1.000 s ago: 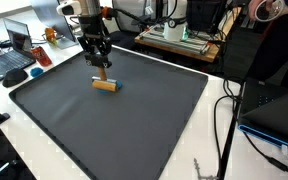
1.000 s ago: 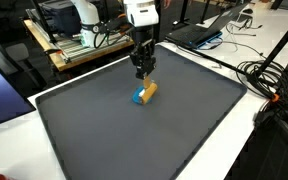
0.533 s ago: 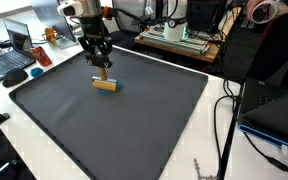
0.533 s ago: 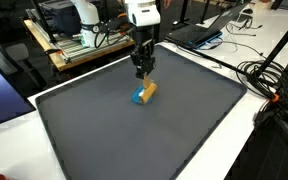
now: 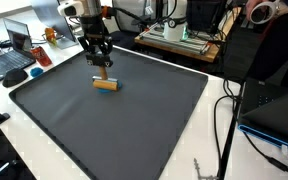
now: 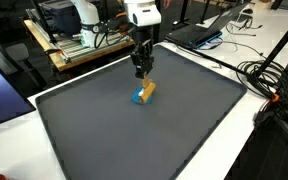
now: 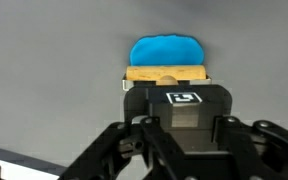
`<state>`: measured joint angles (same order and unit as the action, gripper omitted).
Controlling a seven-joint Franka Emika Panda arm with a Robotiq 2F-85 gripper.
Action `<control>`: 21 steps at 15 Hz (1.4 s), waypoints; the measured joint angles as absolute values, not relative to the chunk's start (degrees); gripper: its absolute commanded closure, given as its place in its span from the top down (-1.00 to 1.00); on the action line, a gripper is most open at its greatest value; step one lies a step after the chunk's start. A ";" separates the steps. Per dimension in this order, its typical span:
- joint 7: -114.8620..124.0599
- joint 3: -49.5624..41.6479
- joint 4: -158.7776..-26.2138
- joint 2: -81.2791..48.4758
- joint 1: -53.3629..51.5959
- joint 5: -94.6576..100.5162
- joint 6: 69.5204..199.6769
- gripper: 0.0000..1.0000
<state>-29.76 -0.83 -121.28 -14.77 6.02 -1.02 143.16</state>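
Gripper is seen w/ jaws clamped on the handle of a small wooden roller, taken from above. Roller is over a flat piece of blue dough that appears to rest on the mat, in the part nearest the robot base, well inside the edges. In wrist view, the blue dough is seen beyond the wood. A laptop is seen off the mat.
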 measured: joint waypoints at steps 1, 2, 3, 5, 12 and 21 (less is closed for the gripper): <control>-30.04 -0.83 -121.29 -14.76 6.03 -1.02 143.13 -0.57; -30.30 -0.83 -121.30 -14.75 6.04 -1.01 143.09 -0.57; -30.60 -0.83 -121.30 -14.73 6.06 -1.01 143.04 -0.57; -31.12 -0.83 -121.31 -14.69 6.10 -0.97 142.86 -0.57; -31.97 -0.83 -121.33 -14.43 6.12 -0.11 141.99 -0.57; -32.25 -1.02 -121.35 -13.73 6.15 1.95 138.89 -0.57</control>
<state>-32.25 -1.02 -121.35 -13.73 6.15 1.95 138.89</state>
